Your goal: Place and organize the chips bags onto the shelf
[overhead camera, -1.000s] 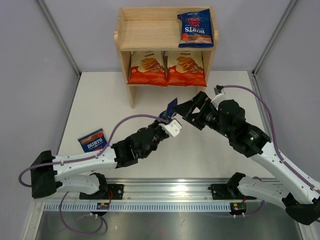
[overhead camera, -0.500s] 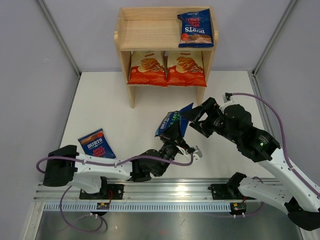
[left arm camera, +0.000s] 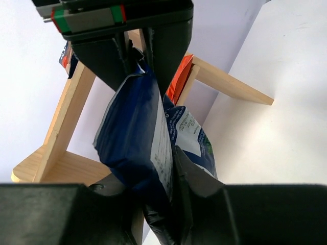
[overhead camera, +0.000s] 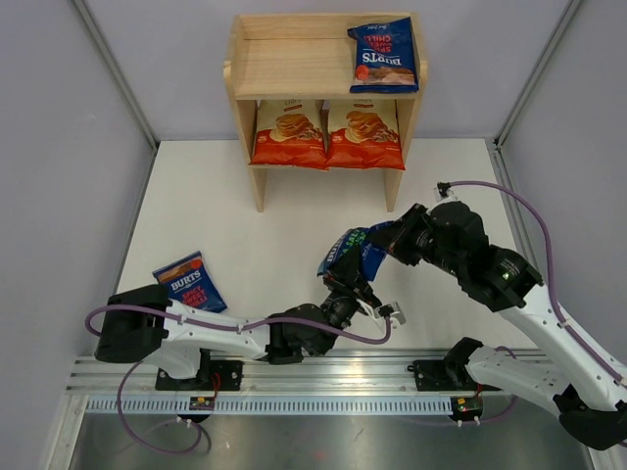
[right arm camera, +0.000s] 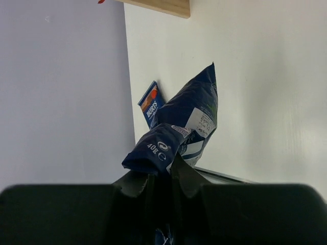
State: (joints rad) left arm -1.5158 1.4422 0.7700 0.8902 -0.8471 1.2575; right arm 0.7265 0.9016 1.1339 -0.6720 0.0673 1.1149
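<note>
A dark blue Burts chips bag (overhead camera: 351, 253) hangs in the air between both grippers, over the table's front middle. My right gripper (overhead camera: 384, 240) is shut on its folded upper end (right arm camera: 159, 148). My left gripper (overhead camera: 351, 278) stands under it with the lower end (left arm camera: 135, 132) between loosened jaws; a gap shows beside one finger. A red-labelled Burts bag (overhead camera: 186, 281) lies flat at the front left. On the wooden shelf (overhead camera: 284, 59), another red-labelled Burts bag (overhead camera: 384, 56) lies on the top right. Two Cassava bags (overhead camera: 290, 132) (overhead camera: 364, 132) stand on the lower tier.
The shelf's top tier is bare wood left of the Burts bag. Grey walls close the table in on the left, right and back. A metal rail (overhead camera: 323, 377) with both arm bases runs along the near edge.
My right gripper has closed on the bag's upper end. My left jaws have loosened, and the left arm has swung under the bag toward the near edge, turning it from edge-on to more upright.
</note>
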